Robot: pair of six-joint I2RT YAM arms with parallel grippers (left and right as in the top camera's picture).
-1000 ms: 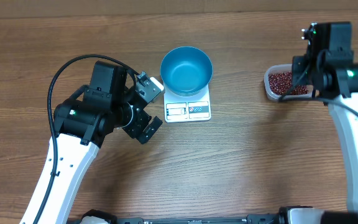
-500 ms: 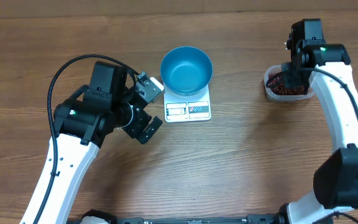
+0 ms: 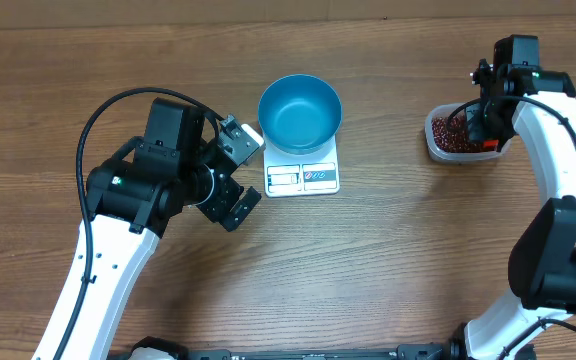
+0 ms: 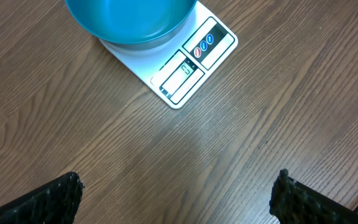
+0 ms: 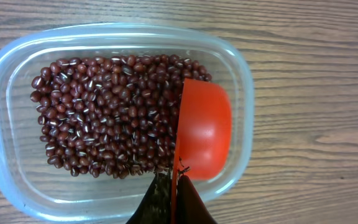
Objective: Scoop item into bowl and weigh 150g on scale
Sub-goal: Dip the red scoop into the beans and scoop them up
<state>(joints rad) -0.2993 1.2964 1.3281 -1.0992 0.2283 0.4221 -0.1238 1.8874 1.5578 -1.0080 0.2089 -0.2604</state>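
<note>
The beans (image 5: 104, 115) lay in the clear tub (image 5: 244, 81) at far right, partly hidden by the red scoop (image 5: 204, 127) pinched in the right end effector (image 5: 171, 200). The bowl (image 3: 300, 110) sat on the scale (image 3: 303, 178), with the left end effector (image 3: 253, 172) spread wide beside it. The right end effector had shifted rightward since the frame before, while the left one stayed put.

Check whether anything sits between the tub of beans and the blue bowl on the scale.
Nothing visible does. Overhead, only bare table lies between the tub of beans, where the right gripper holds a red scoop, and the bowl on the scale. The open left gripper sits beyond the scale, off that path.
</note>
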